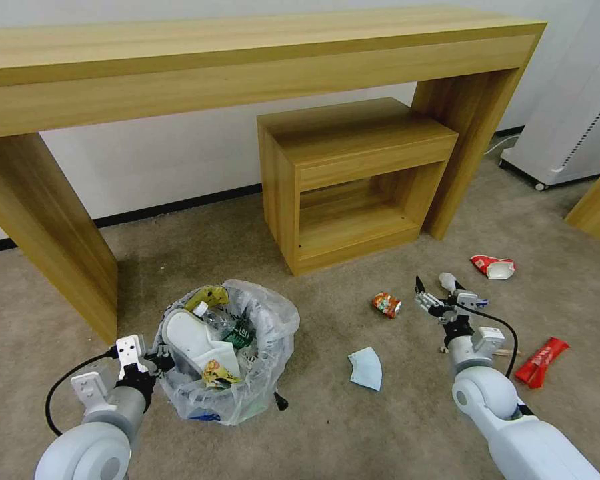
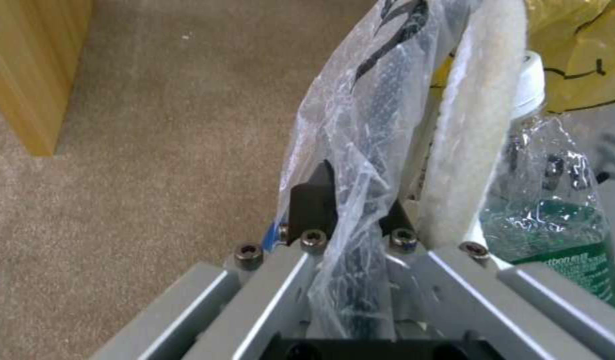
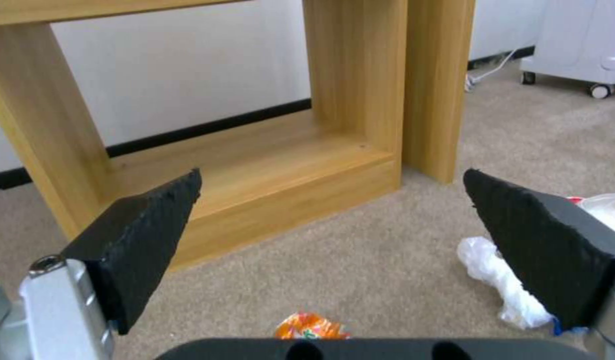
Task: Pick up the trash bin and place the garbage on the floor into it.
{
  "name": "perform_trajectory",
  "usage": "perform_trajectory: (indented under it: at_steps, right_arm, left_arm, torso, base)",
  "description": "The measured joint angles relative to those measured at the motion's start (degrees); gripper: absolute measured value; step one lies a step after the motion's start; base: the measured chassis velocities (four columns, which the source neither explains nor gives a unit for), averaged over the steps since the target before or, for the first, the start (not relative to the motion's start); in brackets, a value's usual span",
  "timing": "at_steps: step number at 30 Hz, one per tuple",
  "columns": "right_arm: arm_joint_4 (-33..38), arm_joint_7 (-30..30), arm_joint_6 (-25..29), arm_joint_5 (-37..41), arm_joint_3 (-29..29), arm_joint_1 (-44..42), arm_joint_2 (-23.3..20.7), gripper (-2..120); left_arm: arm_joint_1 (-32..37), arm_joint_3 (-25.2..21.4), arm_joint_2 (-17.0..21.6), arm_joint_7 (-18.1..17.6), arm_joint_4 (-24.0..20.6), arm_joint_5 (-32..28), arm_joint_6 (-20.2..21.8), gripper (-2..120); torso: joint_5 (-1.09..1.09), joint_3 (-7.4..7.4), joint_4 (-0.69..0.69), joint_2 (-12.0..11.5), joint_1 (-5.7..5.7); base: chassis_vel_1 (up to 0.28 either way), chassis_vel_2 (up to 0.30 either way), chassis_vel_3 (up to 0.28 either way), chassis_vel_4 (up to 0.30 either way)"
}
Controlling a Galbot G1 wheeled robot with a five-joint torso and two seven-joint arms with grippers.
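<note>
The trash bin (image 1: 247,393), lined with a crinkly clear bag, stands at the lower left and holds a white slipper (image 1: 190,337), a green-label bottle (image 1: 237,333) and a yellow wrapper. My left gripper (image 1: 152,360) is shut on its near rim; in the left wrist view the fingers (image 2: 314,205) pinch rim and bag (image 2: 361,150), beside the slipper (image 2: 474,140) and bottle (image 2: 554,220). My right gripper (image 1: 440,293) hangs open over the carpet. A crushed wrapper (image 1: 387,305) lies just left of it, and crumpled white paper (image 3: 501,280) lies by one finger (image 3: 547,240).
A blue mask (image 1: 367,368) lies between the bin and the right arm. Red wrappers (image 1: 543,360) and a red-and-white piece (image 1: 493,267) lie to the right. A long wooden table (image 1: 247,60) and a low wooden shelf (image 1: 353,180) stand behind, with a white appliance (image 1: 573,113) at the far right.
</note>
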Motion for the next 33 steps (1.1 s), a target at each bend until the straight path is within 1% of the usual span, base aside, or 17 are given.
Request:
perform_trajectory:
  at_steps: [15,21,22,25,33]
  right_arm:
    - [-0.4,-0.25,-0.04,0.1,-0.88,1.29,0.37,100]
    - [-0.46,-0.36,-0.78,1.42,-1.5,0.61,-0.42,100]
    - [-0.32,-0.34,-1.48,2.05,-1.64,0.39,-0.69,100]
    - [0.21,0.07,-3.81,4.0,-1.86,0.39,-0.91,100]
    - [0.13,0.56,-6.77,5.62,-2.26,0.63,-0.98,100]
  left_arm:
    - [1.0,-1.15,-0.46,0.13,-1.71,0.29,-0.29,1]
    - [1.97,-1.62,-0.63,0.32,-2.33,0.91,-0.64,1]
    - [2.08,-1.77,-0.72,0.33,-2.55,0.97,-0.68,1]
    - [2.26,-1.79,-0.98,0.37,-2.74,1.14,-0.71,1]
    - [2.92,-1.85,-1.12,0.56,-2.83,1.74,-1.03,1]
  torso:
    - [0.0,0.0,0.0,0.0,0.0]
    - [0.0,0.0,0.0,0.0,0.0]
    - [0.0,0.0,-0.01,0.0,0.0]
    - [0.0,0.0,0.0,0.0,0.0]
    - [0.0,0.0,0.0,0.0,0.0]
  base:
    - [0.0,0.0,0.0,0.0]
    - [0.0,0.0,0.0,0.0]
    - [0.0,0.0,0.0,0.0]
    - [0.0,0.0,0.0,0.0]
    - [0.0,0.0,0.0,0.0]
